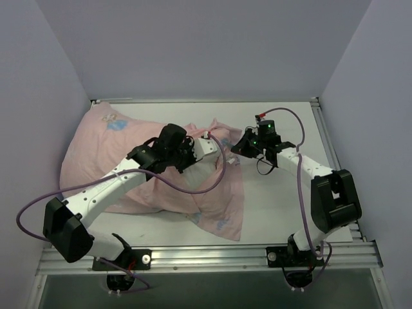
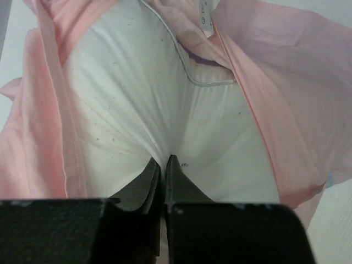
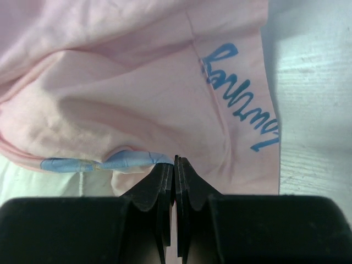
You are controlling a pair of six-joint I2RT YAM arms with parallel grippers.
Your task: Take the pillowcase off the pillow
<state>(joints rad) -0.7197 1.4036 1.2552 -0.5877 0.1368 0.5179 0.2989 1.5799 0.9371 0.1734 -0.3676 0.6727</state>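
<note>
Left pincer [image 2: 163, 160]: closed tight on the white pillow [image 2: 126, 99], bared at the pillowcase [image 2: 286, 82] mouth. Right pincer [image 3: 175, 160]: closed on the pillowcase hem, just right of the pillow.

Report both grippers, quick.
Left gripper: closed, pinching the white pillow.
Right gripper: closed, pinching the pink pillowcase by its blue edge.
</note>
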